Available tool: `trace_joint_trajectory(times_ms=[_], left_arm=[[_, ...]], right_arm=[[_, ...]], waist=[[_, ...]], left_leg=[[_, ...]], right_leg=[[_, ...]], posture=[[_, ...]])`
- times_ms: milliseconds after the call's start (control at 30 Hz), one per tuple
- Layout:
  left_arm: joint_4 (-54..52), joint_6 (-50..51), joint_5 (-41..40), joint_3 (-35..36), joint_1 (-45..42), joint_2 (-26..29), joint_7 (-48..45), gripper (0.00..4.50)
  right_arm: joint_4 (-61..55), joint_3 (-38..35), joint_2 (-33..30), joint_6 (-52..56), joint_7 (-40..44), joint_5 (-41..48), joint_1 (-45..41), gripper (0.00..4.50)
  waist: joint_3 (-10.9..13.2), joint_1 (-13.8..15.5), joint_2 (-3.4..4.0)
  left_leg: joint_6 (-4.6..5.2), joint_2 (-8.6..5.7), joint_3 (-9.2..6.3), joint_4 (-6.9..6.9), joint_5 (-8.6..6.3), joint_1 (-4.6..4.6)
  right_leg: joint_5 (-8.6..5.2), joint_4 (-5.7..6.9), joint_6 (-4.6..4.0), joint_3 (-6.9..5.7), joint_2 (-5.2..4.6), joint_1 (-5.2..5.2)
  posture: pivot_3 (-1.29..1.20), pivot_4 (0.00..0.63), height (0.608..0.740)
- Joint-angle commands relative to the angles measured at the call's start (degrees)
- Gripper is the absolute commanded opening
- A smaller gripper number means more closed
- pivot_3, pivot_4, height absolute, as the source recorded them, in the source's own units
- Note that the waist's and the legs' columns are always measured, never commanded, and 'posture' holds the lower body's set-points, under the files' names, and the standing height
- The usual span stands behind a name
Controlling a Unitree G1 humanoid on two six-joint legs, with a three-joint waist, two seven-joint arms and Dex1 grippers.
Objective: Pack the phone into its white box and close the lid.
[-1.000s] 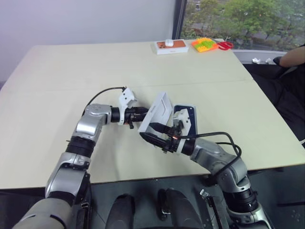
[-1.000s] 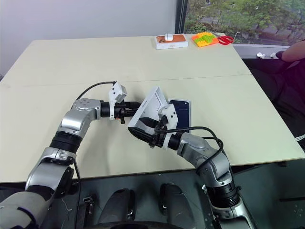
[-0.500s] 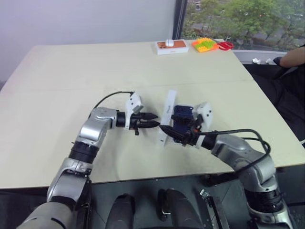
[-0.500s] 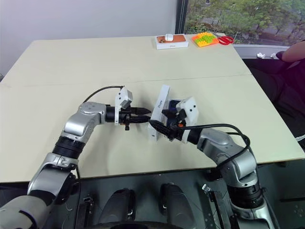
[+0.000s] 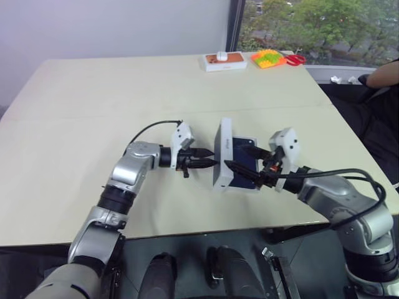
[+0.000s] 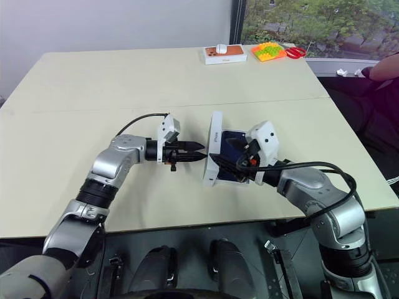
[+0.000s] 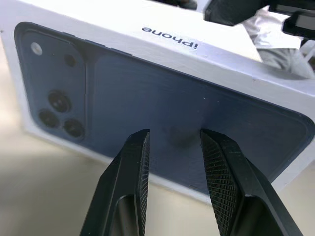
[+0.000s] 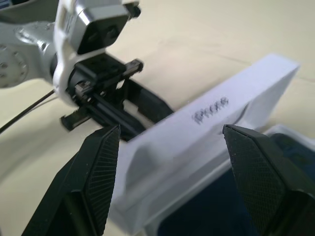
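Lid swung upright on long edge — printed face toward left tool, part-open; right tool wide, empty.

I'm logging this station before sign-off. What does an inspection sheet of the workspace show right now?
Surface: beige table, seam across it.
Job's things: lid stands on edge beside the white box; phone lies inside.
Clutter: orange-topped box, coloured blocks, red scissors at far edge.
Grippers: left gripper at the lid's printed face; right gripper, jaws open, at the lid's open side.
Cables: black cable on left arm.
Surroundings: window, person's arm.
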Motion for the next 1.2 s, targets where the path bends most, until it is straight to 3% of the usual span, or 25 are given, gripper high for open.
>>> trace_joint_trajectory(times_ms=[33, 233, 500, 600, 633, 667, 733, 1200], left_arm=[[2.0, -1.1, 0.3, -0.1, -3.0, -1.5, 1.2, 1.69], [3.8, -1.7, 0.3, -0.6, -4.5, -2.2, 0.2, 1.69], [4.9, 4.3, -2.6, 7.9, -6.6, 1.3, 7.4, 1.69], [4.0, 3.0, 1.4, 6.2, -4.8, 6.1, 8.6, 0.88], [3.4, 2.1, 2.4, 5.0, -4.2, 7.2, 8.2, 0.29], [2.9, 1.9, 3.1, 3.8, -3.8, 8.0, 7.4, 0.00], [2.0, 2.2, 3.6, 1.8, -3.3, 8.8, 5.4, 0.00], [7.6, -1.7, 9.3, -8.4, -8.6, 2.9, 2.0, 0.00]], right_arm=[[-2.1, -2.3, -1.1, -0.9, 0.1, 0.6, -0.2, 3.46], [-1.3, -4.1, -2.4, -1.0, -0.1, 0.1, 0.2, 3.46], [1.0, -5.4, -7.3, -1.2, -1.1, -5.4, 1.8, 3.46], [3.1, -5.0, -9.6, -1.1, -1.0, -8.1, 2.5, 2.19], [3.4, -4.7, -10.0, -1.2, -1.0, -8.7, 2.4, 1.56], [3.6, -4.3, -10.2, -1.1, -1.0, -9.2, 2.1, 1.09], [4.2, -3.2, -10.7, -1.1, -0.9, -10.4, 1.4, 0.08], [5.9, 6.9, -12.9, -0.4, -0.9, -21.6, -3.1, 0.02]], waist=[[0.0, 0.0, 0.00], [0.0, -0.2, 0.00], [0.0, -0.2, 0.00], [0.0, -0.3, 0.00], [0.0, -0.4, 0.00], [0.0, -0.3, 0.01], [0.0, 0.0, 0.01], [0.0, -0.1, 0.01]], left_leg=[[0.00, 0.00, 0.00, 0.00, 0.00, 0.01], [0.00, 0.01, -0.01, -0.02, 0.00, 0.02], [0.00, 0.00, -0.01, -0.01, 0.00, 0.02], [0.00, 0.01, 0.00, -0.05, 0.00, 0.05], [0.00, 0.02, 0.00, -0.07, 0.00, 0.06], [0.00, 0.02, 0.00, -0.07, 0.00, 0.07], [0.00, 0.02, 0.00, -0.08, 0.00, 0.06], [0.00, -0.04, 0.01, -0.03, 0.00, 0.00]], right_leg=[[0.00, 0.00, 0.00, 0.00, 0.00, 0.01], [0.00, -0.01, 0.00, 0.00, 0.04, 0.01], [0.00, -0.02, 0.00, 0.00, 0.02, 0.02], [0.00, -0.02, 0.01, 0.01, 0.03, 0.01], [0.00, -0.02, 0.01, 0.02, 0.03, 0.01], [0.00, -0.02, 0.00, 0.02, 0.04, 0.01], [-0.01, -0.02, 0.00, 0.01, 0.03, 0.00], [-0.01, -0.10, 0.02, 0.03, 0.00, 0.01]], posture=[[0.00, 0.150, 0.740], [0.00, 0.150, 0.740], [0.00, 0.150, 0.740], [0.00, 0.150, 0.740], [0.00, 0.150, 0.740], [0.00, 0.150, 0.740], [0.00, 0.150, 0.740], [0.00, 0.150, 0.740]])
